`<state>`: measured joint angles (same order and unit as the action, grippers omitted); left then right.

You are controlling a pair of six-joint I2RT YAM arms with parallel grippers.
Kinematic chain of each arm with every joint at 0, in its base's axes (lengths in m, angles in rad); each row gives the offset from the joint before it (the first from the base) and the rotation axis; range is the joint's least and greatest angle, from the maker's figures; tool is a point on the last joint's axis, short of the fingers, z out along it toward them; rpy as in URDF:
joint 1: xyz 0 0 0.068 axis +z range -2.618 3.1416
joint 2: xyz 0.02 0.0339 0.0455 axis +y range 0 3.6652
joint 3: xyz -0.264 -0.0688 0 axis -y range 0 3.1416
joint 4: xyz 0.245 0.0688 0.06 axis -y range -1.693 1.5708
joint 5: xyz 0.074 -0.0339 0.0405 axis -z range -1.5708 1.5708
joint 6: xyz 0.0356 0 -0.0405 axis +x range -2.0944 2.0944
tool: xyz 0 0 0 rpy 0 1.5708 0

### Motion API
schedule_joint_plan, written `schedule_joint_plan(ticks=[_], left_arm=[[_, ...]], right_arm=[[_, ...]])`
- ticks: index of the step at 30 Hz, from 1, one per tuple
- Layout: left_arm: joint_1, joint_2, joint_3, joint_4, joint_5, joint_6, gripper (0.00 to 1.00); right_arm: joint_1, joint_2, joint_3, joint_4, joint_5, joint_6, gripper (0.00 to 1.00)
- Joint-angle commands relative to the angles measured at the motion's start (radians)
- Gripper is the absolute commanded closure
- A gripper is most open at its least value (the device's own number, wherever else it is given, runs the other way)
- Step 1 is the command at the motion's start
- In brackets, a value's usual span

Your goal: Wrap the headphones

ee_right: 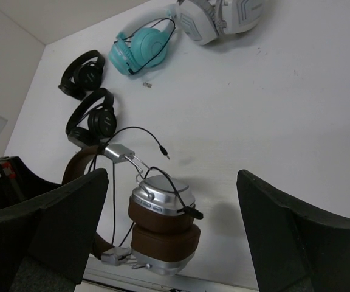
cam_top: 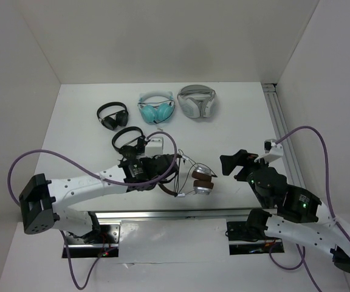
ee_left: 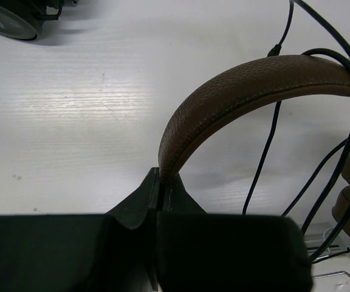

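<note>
Currently left gripper [ee_left: 158, 182] pinches the headphones [cam_top: 200, 180] by the headband [ee_left: 242, 85], lower centre of top view; right gripper [cam_top: 233, 164] beside them, jaws spread, empty. Right should take the loose cable [ee_left: 266, 152] near its plug and wind snugly, clear of black pair [cam_top: 128, 139] behind.

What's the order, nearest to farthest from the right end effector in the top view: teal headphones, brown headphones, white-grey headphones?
1. Brown headphones, just left of the right end effector.
2. White-grey headphones, at the back.
3. Teal headphones, at the back, farther left.
</note>
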<state>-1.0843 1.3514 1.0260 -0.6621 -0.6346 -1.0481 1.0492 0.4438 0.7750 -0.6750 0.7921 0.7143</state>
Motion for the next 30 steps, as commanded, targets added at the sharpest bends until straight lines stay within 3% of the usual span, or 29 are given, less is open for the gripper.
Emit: schedule_joint_plan(ticks=[1,30], left_arm=[[0.013,0.037,0.081,0.015,-0.036,-0.047,1.00],[0.388,0.600,0.390,0.277,0.335,0.152,1.00]], right_arm=[[0.002,0.019,0.012,0.015,-0.005,-0.007,0.07],[0.002,0.070,-0.028,0.074,-0.063,-0.044,0.07]])
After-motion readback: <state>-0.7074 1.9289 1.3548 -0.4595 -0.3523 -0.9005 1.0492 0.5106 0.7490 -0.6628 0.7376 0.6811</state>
